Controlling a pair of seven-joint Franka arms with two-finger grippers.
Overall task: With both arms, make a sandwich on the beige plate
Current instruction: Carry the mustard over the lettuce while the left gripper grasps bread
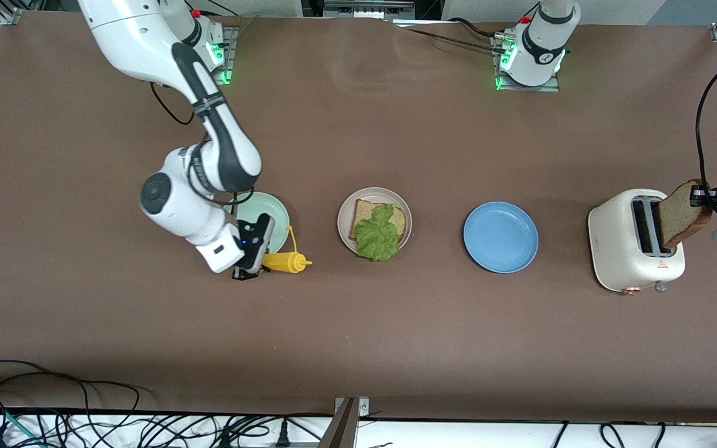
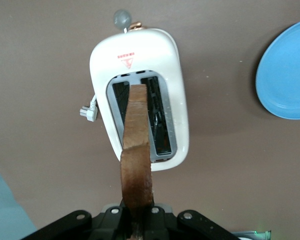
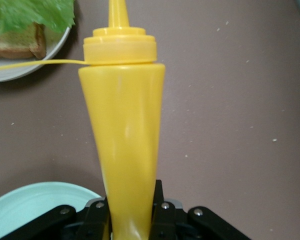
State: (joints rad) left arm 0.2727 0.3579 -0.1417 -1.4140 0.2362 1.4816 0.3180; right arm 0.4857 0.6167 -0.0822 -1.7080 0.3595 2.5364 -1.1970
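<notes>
From my station, the left end effector (image 1: 701, 196) sits at the frame edge in the front view, its arm mostly cut off, over the toaster (image 1: 635, 239) at the left arm's end of the surface; it is clamped on a brown bread slice (image 1: 682, 214). The left wrist view shows what the front view does not: that slice (image 2: 136, 150) seen edge-on above the toaster's slots (image 2: 140, 117). The right end effector (image 1: 253, 258) is clenched around a yellow squeeze bottle (image 1: 284, 261), just beside the mint green plate (image 1: 271, 214); its fingers show on both sides of the bottle (image 3: 124, 145) in the right wrist view. On the beige plate (image 1: 346, 214), mid-surface, lies one bread slice (image 1: 365, 214) with a lettuce leaf (image 1: 378, 235) on it. The blue plate (image 1: 500, 236) holds nothing.
</notes>
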